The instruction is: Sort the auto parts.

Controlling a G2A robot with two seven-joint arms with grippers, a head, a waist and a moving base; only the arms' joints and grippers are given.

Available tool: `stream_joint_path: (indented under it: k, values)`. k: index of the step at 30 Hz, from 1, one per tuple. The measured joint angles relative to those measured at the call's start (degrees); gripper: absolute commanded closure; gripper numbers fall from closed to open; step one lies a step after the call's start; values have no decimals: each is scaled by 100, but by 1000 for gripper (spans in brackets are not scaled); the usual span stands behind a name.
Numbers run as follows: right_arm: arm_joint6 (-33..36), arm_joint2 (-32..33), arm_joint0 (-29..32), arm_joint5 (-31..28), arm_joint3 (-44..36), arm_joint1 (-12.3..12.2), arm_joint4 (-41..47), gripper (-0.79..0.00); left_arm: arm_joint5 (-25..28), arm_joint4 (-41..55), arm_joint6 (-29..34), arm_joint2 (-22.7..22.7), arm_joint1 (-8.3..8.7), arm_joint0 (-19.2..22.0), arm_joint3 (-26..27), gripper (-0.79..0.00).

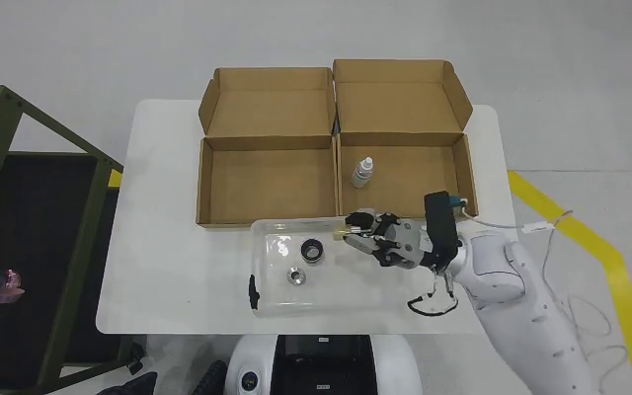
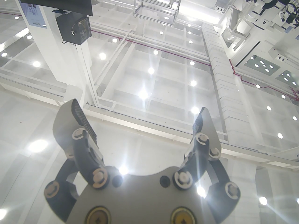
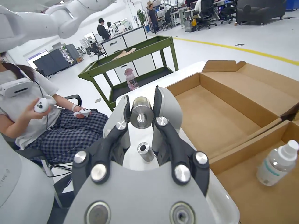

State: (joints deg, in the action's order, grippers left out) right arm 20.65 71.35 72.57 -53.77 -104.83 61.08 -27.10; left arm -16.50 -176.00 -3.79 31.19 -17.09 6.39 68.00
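Right end effector (image 3: 142, 104) clamps metal cylinder (image 3: 140, 117); left end effector (image 2: 139, 108) spread, upturned

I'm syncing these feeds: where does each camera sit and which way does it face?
Top view: above the arms, looking down at the table, cardboard boxes and clear tray; right gripper over the tray.
Left wrist view: on the left wrist, facing the ceiling; left gripper open.
Right wrist view: on the right wrist, looking across the boxes; right gripper shut on a metal cylinder.
Shared: top and right wrist views both show the bottle.
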Motion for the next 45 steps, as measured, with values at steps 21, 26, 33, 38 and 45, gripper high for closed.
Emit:
stream_joint_path:
  k: [21,26,33,38,45]
  values:
    - [160,34,-66,-272,28,-90,943,0,0,0,0,0,0,0,0,-785]
    - [149,67,-38,-355,-54,-107,941,0,0,0,0,0,0,0,0,-785]
    - [208,179,-51,-111,-130,-120,399,0,0,0,0,0,0,0,0,-785]
    - [162,322,17,176,-178,-126,-311,0,0,0,0,0,0,0,0,-785]
    - [132,707,98,778,-101,-163,-1509,0,0,0,0,0,0,0,0,-785]
